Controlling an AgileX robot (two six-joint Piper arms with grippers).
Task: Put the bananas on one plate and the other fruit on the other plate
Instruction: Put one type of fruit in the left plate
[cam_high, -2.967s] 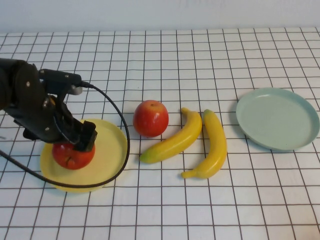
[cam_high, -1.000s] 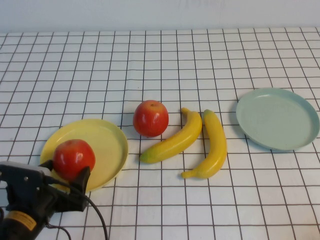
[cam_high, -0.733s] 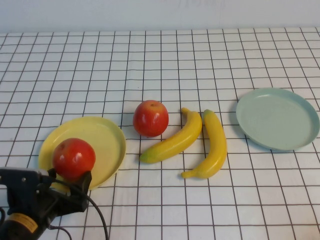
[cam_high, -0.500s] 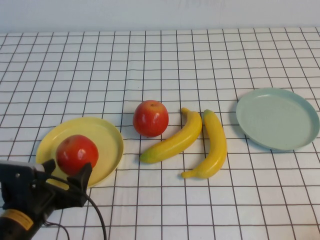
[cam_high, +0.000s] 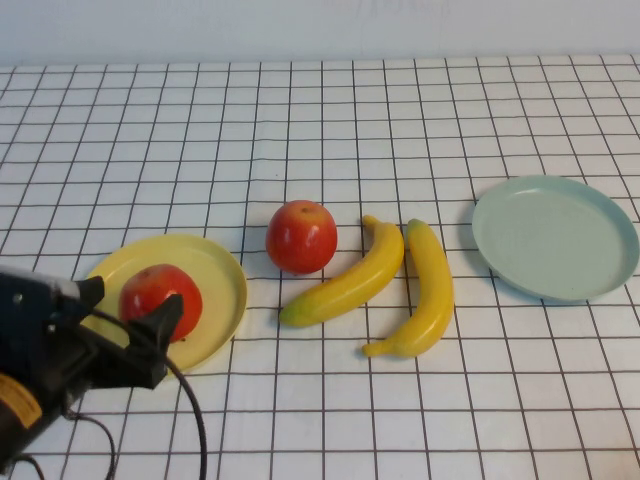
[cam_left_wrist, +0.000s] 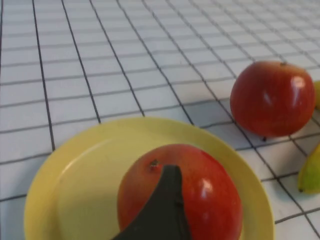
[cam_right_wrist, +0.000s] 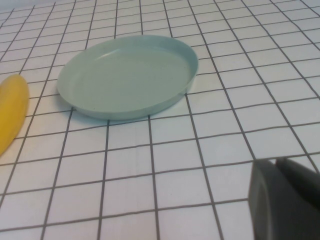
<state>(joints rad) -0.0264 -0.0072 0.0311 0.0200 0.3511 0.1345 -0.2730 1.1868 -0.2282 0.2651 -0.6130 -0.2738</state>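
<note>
One red apple (cam_high: 162, 298) rests on the yellow plate (cam_high: 222, 272) at the left. My left gripper (cam_high: 133, 297) hovers over the plate's near edge, open; the apple shows between its fingers (cam_left_wrist: 167, 200) but they are not closed on it. The second apple (cam_high: 301, 236) stands on the table just right of that plate. Two bananas (cam_high: 348, 282) (cam_high: 428, 290) lie side by side in the middle. The pale blue-green plate (cam_high: 555, 237) sits bare at the right. My right gripper (cam_right_wrist: 276, 167) is shut, low over the table near this plate (cam_right_wrist: 127, 75), and is outside the high view.
The table is covered by a white cloth with a black grid. The left arm's black cable (cam_high: 190, 410) loops over the near-left part of the cloth. A banana end (cam_right_wrist: 10, 112) shows beside the blue-green plate in the right wrist view.
My left gripper, still open, has risen and come closer to the apple on the yellow plate. The plate has slid slightly left and the apple has rolled a little towards its middle.
</note>
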